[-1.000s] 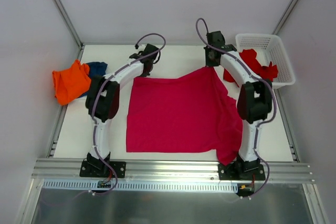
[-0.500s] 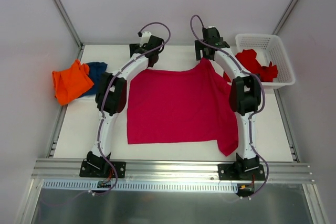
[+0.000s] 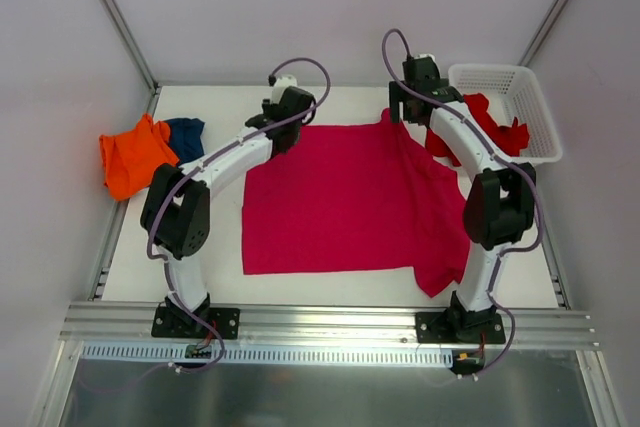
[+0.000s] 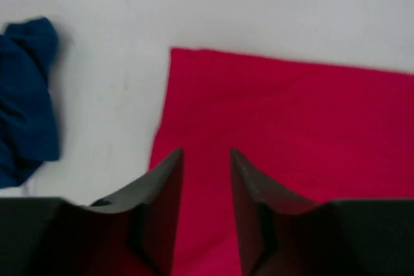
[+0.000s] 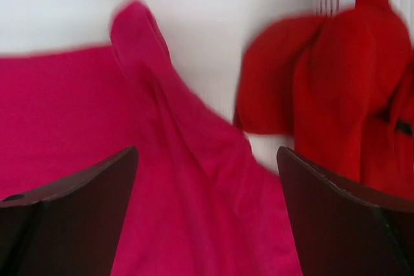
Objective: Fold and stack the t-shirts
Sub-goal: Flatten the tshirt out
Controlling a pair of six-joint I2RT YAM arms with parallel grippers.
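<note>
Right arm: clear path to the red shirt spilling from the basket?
Likely yes: right gripper is open, right beside the red shirt, which hangs over the basket rim; nothing sits between.

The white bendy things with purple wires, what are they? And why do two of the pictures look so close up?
They are two robot arms, the left arm and the right arm, bolted to a table. The big picture is from a camera above. The close-up ones are from cameras on the wrists, showing the dark fingers of the left gripper and right gripper. Both are open, holding nothing. Below them a magenta-pink t-shirt lies spread out. An orange t-shirt and a navy blue t-shirt sit at the left, and a red t-shirt hangs out of a white basket.
</note>
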